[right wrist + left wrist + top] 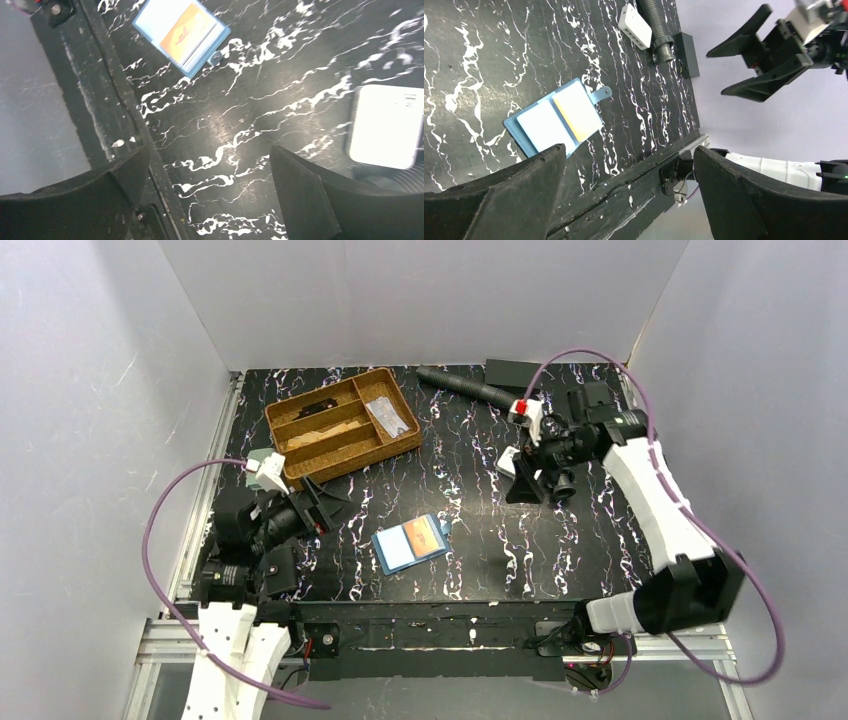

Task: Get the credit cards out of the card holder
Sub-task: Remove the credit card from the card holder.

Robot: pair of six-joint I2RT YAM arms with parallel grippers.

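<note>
Left fingers [499, 200], right fingers [320, 200] spread wide, empty. Teal-blue bifold card holder [513, 131] open: pin it, pinch orange-blue credit card [187, 32] by its edge.

The table [480, 540] has a black top with white marble veining. Plain pale grey walls enclose it: back wall [420, 300] at 12 o'clock, left wall [90, 390] at 9 o'clock, right wall [760, 360] at 3 o'clock. An aluminium rail [226, 410] runs along the 9 o'clock edge. An aluminium frame [165, 638] borders the 6 o'clock edge. Lighting is even and diffuse.
</note>
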